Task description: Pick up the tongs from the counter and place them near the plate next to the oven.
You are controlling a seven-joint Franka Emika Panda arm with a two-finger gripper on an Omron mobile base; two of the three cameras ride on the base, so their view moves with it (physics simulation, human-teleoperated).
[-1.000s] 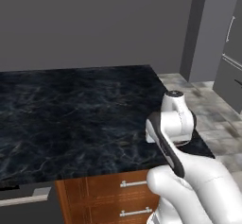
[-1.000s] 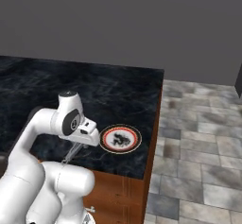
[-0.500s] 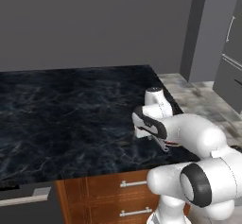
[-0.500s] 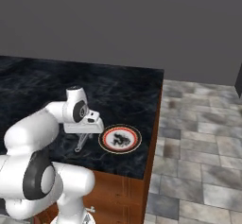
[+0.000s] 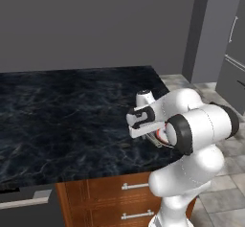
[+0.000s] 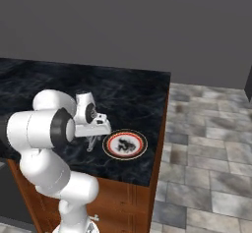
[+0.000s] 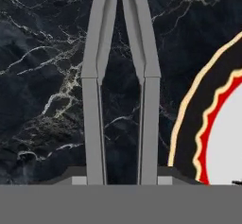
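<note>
One change stands out against the frame a second ago: the arm has folded further over the counter (image 6: 138,89), its big white elbow joint now swung out to the side of the base, while the hand has stayed at about the same height over the black stone, carrying the tongs (image 7: 120,76) with it. Half a second ago the hand was already level beside the plate (image 6: 125,144); now it sits at about the same height. The jaws (image 6: 91,137) are clenched on the tongs, held well apart by their width, gripping them at the end nearest the hand, so that in the hand view the two grey arms run away from the camera and draw together toward the top. In the right base view the tongs hang below the hand as a thin grey shape just beside the plate's left rim, their lower end at or very near the counter; whether they touch it I cannot tell. The plate lies near the counter's front right corner, and in the hand view its scalloped red ring and pale centre curve in just to the right of the tongs. In the left base view the hand (image 5: 142,120) is low over the counter's right front part, with the oven (image 5: 26,207) at the lower left below the counter edge.
</note>
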